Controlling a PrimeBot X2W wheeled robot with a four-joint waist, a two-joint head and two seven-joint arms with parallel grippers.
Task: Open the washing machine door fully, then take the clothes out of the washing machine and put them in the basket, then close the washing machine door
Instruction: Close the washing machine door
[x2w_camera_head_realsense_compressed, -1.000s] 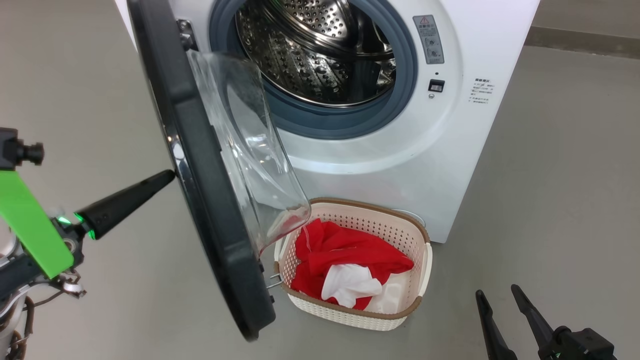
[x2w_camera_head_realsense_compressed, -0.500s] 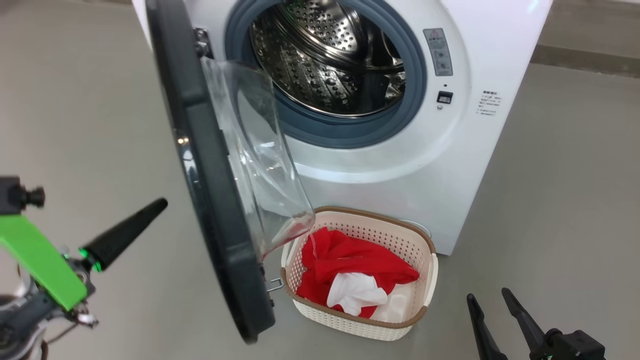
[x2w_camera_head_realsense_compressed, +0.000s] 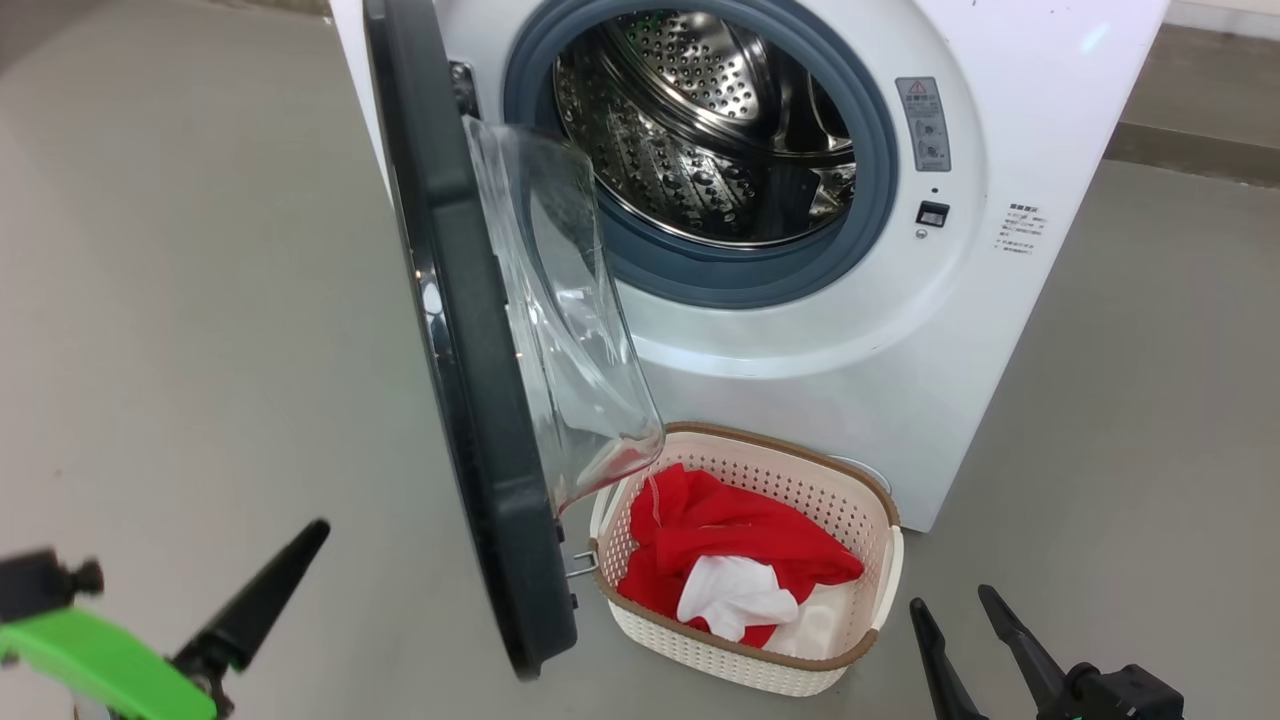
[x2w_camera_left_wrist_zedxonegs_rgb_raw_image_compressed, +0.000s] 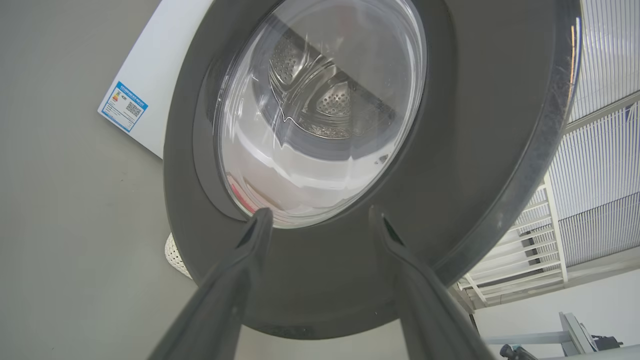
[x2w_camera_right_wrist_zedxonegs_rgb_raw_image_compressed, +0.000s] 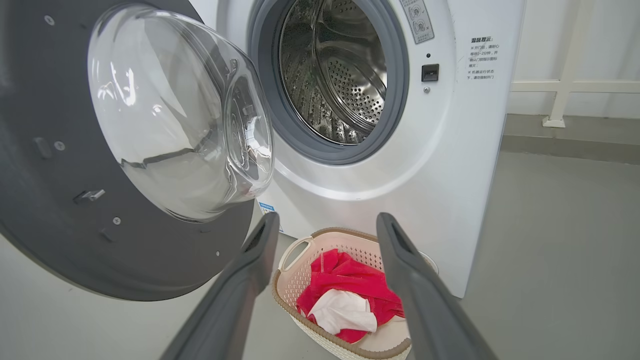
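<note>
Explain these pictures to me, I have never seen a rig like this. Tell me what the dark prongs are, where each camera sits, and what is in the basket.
This is a wheeled robot with two arms, doing laundry. The dark prongs are the fingers of its left end effector and right end effector, the parts it grasps with. Both are open and hold nothing.

One picture comes from a camera on the robot's head, looking down. The other two come from a camera on each wrist, looking along that arm's own fingers.

In front stands a white washing machine with its washing machine door swung open. The steel drum looks empty. On the grey floor sits a cream basket, and in it lie the red and white clothes. The left wrist camera faces the door's outer side.
</note>
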